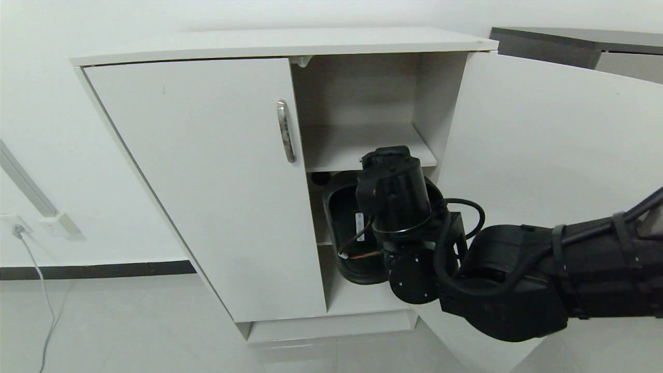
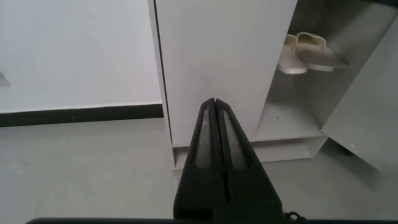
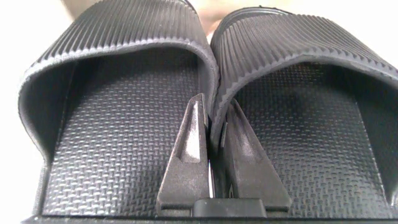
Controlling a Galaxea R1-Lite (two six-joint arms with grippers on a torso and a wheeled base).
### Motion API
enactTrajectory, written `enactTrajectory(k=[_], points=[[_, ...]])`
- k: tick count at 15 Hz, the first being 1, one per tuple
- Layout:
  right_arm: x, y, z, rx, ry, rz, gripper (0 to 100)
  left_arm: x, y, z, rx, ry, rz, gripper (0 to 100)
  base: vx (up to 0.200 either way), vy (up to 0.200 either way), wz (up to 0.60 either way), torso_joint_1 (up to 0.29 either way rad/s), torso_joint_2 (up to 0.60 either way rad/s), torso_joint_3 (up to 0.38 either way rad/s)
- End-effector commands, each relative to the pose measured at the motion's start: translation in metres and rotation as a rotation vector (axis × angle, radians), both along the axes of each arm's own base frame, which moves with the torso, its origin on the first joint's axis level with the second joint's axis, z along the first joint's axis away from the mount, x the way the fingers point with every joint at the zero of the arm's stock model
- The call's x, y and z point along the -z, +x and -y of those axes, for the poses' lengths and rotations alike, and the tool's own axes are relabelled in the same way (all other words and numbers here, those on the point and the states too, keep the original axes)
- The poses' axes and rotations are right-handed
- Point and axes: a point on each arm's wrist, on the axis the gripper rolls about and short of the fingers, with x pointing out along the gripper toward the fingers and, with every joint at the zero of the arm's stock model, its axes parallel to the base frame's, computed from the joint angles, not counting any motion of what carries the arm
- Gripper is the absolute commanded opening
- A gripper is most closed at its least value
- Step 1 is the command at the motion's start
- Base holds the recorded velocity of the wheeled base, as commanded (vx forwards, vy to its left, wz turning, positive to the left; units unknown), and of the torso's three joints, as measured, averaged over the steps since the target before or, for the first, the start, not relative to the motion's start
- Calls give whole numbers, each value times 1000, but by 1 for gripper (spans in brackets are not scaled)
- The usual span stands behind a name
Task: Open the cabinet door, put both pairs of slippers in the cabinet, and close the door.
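The white cabinet [image 1: 207, 181] stands with its left door shut and its right door [image 1: 544, 145] swung wide open. A pair of black slippers [image 1: 347, 228] hangs in the lower part of the opening, below the upper shelf [image 1: 357, 147]. My right gripper [image 3: 214, 124] is shut on them, pinching the two ribbed inner walls of the black slippers [image 3: 124, 93] together. The right wrist [image 1: 399, 197] covers the fingers from the head camera. A pair of white slippers [image 2: 311, 53] lies on an inner shelf. My left gripper [image 2: 214, 102] is shut and empty, low in front of the cabinet.
A metal handle [image 1: 285, 132] is on the shut left door. A wall socket with a cable [image 1: 18, 228] is at the far left above the grey floor. A grey desk [image 1: 570, 44] stands behind the open door.
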Motion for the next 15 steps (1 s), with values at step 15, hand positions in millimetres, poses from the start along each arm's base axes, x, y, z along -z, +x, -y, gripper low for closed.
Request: enactTrajectory(k=[15], points=[[-23,13,3,36,41,43,0,0,0,0,2,1,0,0,40,0,0,0,1,1]])
